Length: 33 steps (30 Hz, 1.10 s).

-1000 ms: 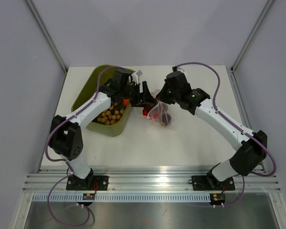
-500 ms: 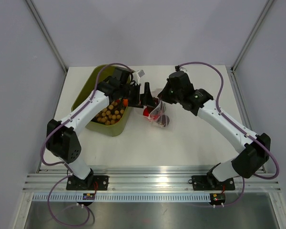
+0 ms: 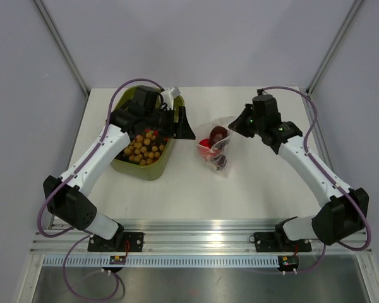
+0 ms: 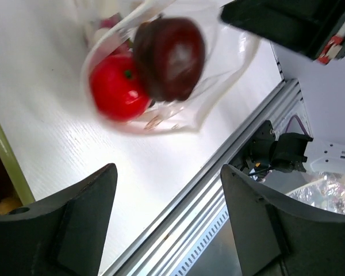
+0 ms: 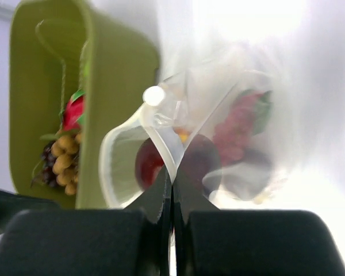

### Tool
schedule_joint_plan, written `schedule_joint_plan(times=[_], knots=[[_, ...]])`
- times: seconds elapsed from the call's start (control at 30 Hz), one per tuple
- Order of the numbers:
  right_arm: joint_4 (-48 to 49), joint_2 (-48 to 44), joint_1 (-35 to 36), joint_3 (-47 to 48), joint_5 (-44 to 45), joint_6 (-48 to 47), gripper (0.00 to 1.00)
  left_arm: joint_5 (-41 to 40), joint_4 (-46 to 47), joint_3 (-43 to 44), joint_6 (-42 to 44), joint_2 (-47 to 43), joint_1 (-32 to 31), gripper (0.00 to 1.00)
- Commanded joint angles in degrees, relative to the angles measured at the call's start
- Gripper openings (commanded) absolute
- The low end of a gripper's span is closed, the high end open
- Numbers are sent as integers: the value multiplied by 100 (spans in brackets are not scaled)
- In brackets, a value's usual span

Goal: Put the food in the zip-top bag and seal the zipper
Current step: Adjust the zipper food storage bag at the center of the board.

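- Our right fingers [image 5: 172, 192] are pressed tight together on a fold of the zip-top bag's [image 5: 241, 98] rim, low in the middle of the right wrist view. That thin pinch is the only grip on the bag.
- Our left fingers [image 3: 184, 126] stand wide with nothing between them. In the top view they hang over the right rim of the green tub [image 3: 122, 104], apart from the bag.
- The bag sits centre-right of the top view, on the white surface [image 3: 177, 189], between the tub and our right arm. Its mouth gapes toward the tub, so the zipper [image 5: 105, 161] is not pressed shut.
- Inside, near the mouth, we see a red piece [image 4: 118, 86] and a dark purple piece [image 4: 169, 57]. A blurred reddish shape lies deeper.
- More food seems to remain in the tub, among the tan balls [image 3: 145, 148], so we judge the loading unfinished.
- Risk: the slick plastic may slide from our narrow pinch, collapsing the mouth.
- Risk: tilting the bag could roll the purple piece out.
- Risk: food sitting at the rim may block the strip when we seal.
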Motion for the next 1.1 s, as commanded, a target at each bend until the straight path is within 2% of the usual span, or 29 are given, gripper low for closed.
schedule_joint_plan(times=[0.0,0.17,0.3,0.43,0.57,0.77,0.8,0.87,0.9,0.93,1.03,1.07], knots=[[560,-772,-433,-361,-990,-320,1,-342,82,-96,-237,61,30,77],[270,-844,-433,-300,-1271,-550,1,-465,618,-88,-678,500,-162,77],[244,-958,-433,-388,-1263,-568,1,-685,628,298,-827,940,-356,80],[208,-1037,-433,-370,-1289,-568,1,-897,427,624,-819,1440,-365,76],[226,-1072,-442,-388,-1254,-533,1,-827,469,590,-810,1530,-532,76],[287,-1020,-433,-423,-1280,-480,1,-545,847,45,-977,1302,-646,76],[287,-1011,-433,-423,-1280,-480,1,-536,960,-34,-995,1258,-646,73],[331,-985,-433,-423,-1289,-480,1,-606,971,-114,-969,1257,-646,60],[323,-976,-433,-414,-1280,-489,0,-667,831,-70,-942,1318,-646,50],[349,-924,-433,-388,-1245,-506,1,-755,743,104,-925,1362,-646,25],[271,-713,-433,13,-1122,-769,1,-695,523,518,-889,1459,-646,0],[-26,-451,-433,269,-1000,-979,0,-668,470,911,-898,1477,-646,0]])
